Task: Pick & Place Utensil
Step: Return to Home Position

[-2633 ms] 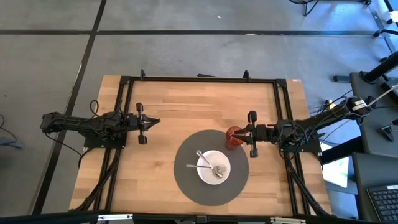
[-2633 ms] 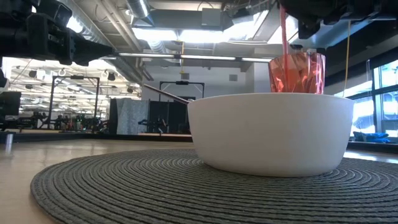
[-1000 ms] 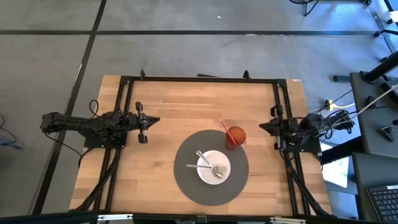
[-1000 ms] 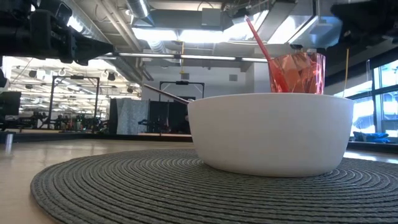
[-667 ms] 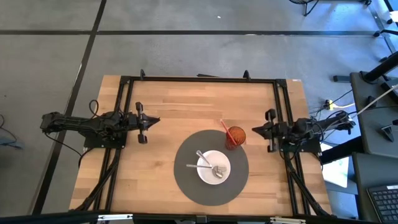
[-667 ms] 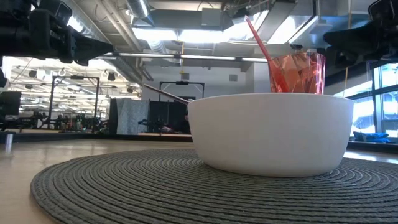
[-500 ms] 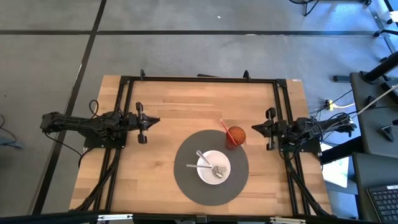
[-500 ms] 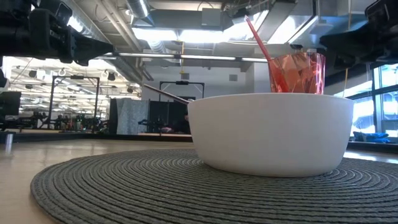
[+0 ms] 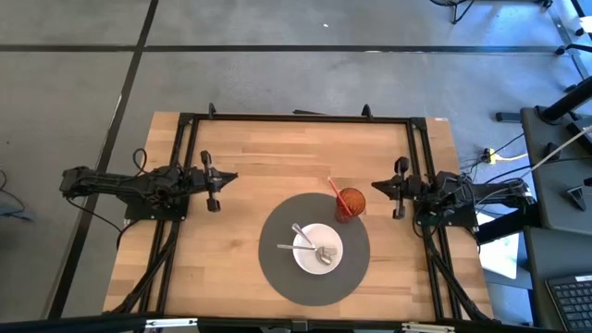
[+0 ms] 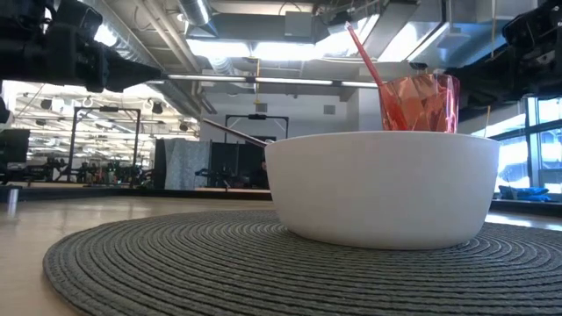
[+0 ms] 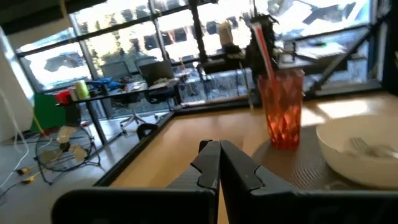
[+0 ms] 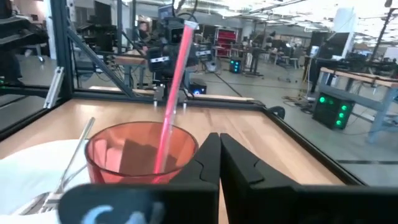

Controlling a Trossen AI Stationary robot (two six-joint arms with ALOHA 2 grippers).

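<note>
Pulled back from the orange cup (image 9: 350,203), the right gripper (image 9: 377,188) now sits near the table's right edge, apart from the cup whose rim it hung over a few seconds earlier. The orange straw (image 9: 337,191), upright under that gripper then, now leans free against the cup's rim. Nearest the table's front edge lies the round gray woven mat (image 9: 277,264), flat on the light wooden table (image 9: 277,153). On the mat stands the white bowl (image 9: 336,262), and in it lie two metal utensils (image 9: 305,239), their handles pointing left and back-left, both poking out over the rim; which of them is the fork cannot be told from above. Behind the bowl and to its right, the translucent orange cup stands upright at the mat's back right edge, near the bowl but apart from it in the high view. The straw has its lower end inside the cup and its upper end tilted out toward the back left. Farther back, roughly level with each other, the two grippers face one another across the table. The right gripper's fingers are pressed together with nothing between them, tips pointing toward the cup. The left gripper (image 9: 227,178) waits near the left edge, well apart from the mat, its fingers likewise closed together and empty. A black frame (image 9: 296,117) borders the table's far side.
</note>
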